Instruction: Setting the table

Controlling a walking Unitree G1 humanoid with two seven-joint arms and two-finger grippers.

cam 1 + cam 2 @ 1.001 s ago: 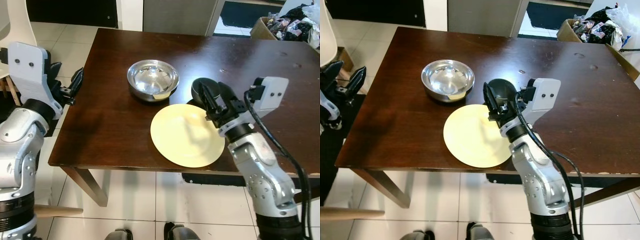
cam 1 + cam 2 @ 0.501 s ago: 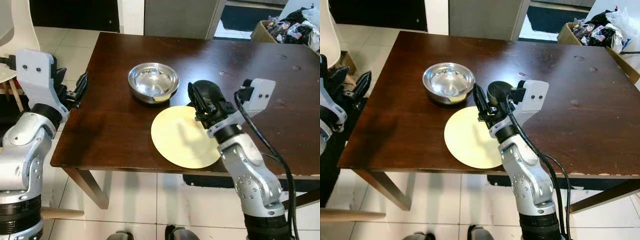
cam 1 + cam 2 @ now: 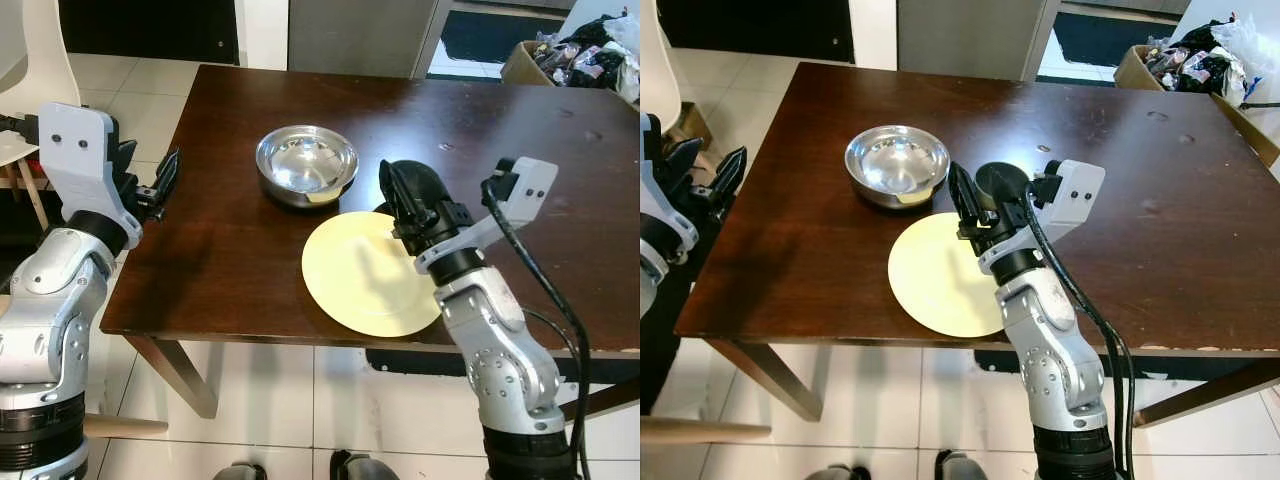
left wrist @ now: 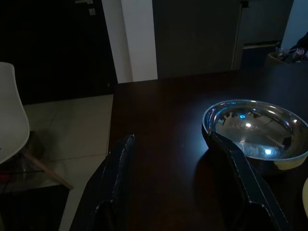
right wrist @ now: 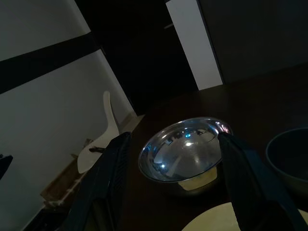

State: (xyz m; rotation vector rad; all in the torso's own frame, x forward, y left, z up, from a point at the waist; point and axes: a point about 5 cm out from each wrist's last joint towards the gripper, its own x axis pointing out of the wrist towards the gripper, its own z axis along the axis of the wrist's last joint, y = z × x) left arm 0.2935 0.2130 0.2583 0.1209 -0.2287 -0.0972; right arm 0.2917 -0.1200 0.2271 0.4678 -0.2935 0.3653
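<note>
A yellow plate (image 3: 368, 272) lies flat near the front edge of the dark wooden table (image 3: 230, 250), its near rim reaching almost to that edge, as a humanoid robot works at setting the table. The right pincer (image 3: 962, 205) hovers over the plate's far rim, its two black fingers spread wide and holding nothing; the right wrist view looks out between them at the steel bowl (image 5: 185, 150) beyond. Just behind the pincer sits a dark bowl (image 3: 1001, 182), touching or nearly touching the plate's far edge, though the arm hides where they meet.

The step in hand appears to be arranging the place setting, and the plate, the dark bowl and the steel bowl (image 3: 306, 162) are crowded close together. Done well, the next move would bring the right pincer down squarely over one rim alone, clear of its neighbours, and would not push the plate any nearer the front edge, where it could tip off.

At the table's left side the left pincer (image 3: 155, 180) is raised level with the edge, fingers apart and empty, aimed across the wood toward the steel bowl, which stands upright and seemingly empty toward the middle of the table. A white chair (image 4: 9, 120) stands on the tiled floor beyond the left corner.
</note>
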